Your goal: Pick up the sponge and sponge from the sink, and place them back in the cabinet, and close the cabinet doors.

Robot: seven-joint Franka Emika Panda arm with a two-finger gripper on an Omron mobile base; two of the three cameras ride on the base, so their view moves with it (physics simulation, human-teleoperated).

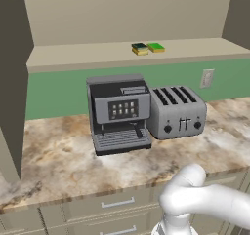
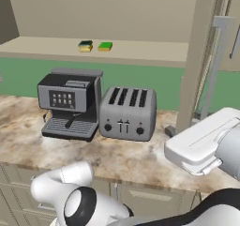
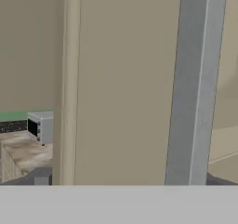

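Both sponges lie side by side on the beige shelf (image 1: 88, 56) of the open cabinet: the dark-topped sponge (image 1: 139, 48) (image 2: 85, 46) and the bright green sponge (image 1: 156, 47) (image 2: 105, 46). The right cabinet door (image 2: 202, 56) (image 3: 121, 79) stands swung out, edge-on, with its silver bar handle (image 2: 216, 65) (image 3: 195, 79). My gripper (image 3: 130, 179) is open and holds nothing. It faces that door's panel at close range, with the handle toward its right fingertip. The white hand (image 2: 201, 143) hovers over the counter at the right. The left door (image 1: 10, 92) also stands open. The sink is out of view.
A grey coffee machine (image 1: 119, 112) and a silver toaster (image 1: 177, 111) stand on the marbled counter (image 1: 58, 166) under the shelf. Beige drawers (image 1: 117, 202) run along the counter's front. A small microwave (image 3: 41, 127) shows past the door's edge.
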